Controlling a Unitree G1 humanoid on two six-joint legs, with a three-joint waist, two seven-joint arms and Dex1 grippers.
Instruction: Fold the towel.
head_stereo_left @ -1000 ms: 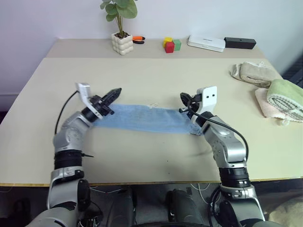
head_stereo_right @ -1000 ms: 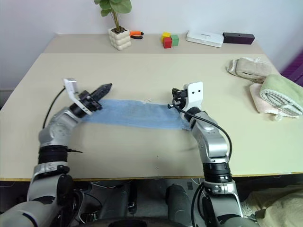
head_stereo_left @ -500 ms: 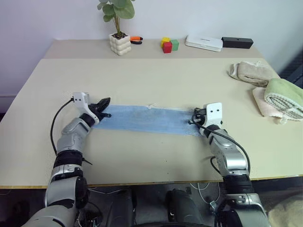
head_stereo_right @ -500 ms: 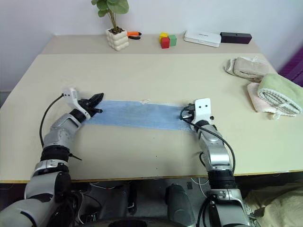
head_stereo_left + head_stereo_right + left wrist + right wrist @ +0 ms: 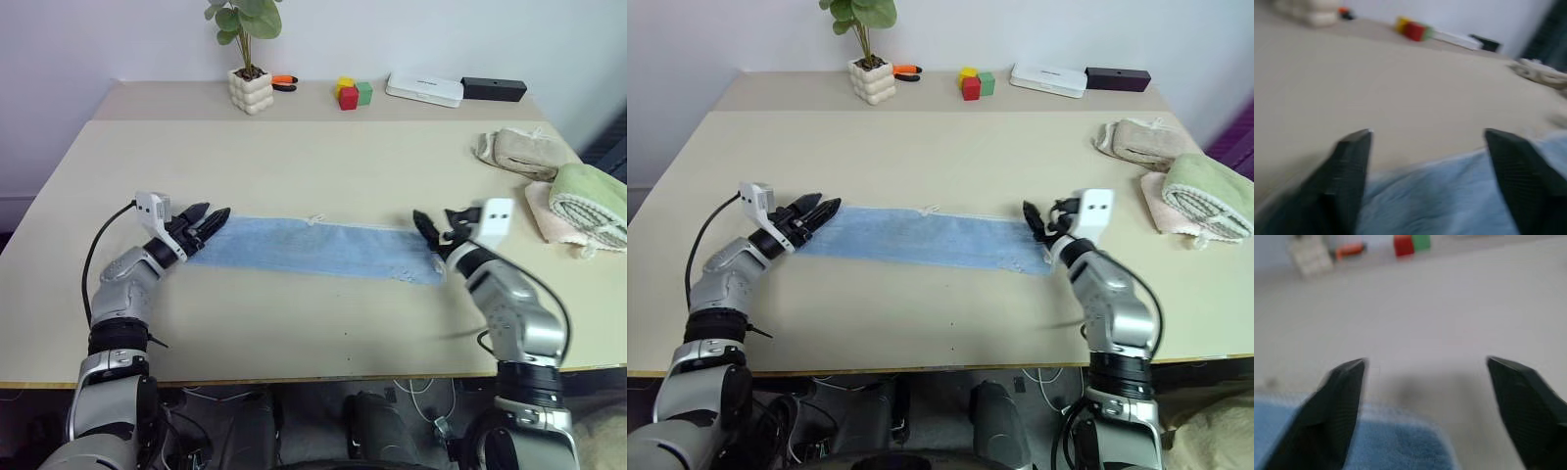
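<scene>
The soft light blue terry towel (image 5: 312,249) lies mid-frame (floppy, light); both released grippers (image 5: 203,221) (image 5: 436,227) should pinch its end corners.

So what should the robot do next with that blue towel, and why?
Probably close both grippers on the towel's ends. It lies flat as a long strip, and the left gripper and right gripper sit open, one at each end, holding nothing.

blue towel (image 5: 312,249) soft terry cloth, table (image 5: 323,162) smooth matt beige, hand fingers (image 5: 1349,169) matt blk
</scene>
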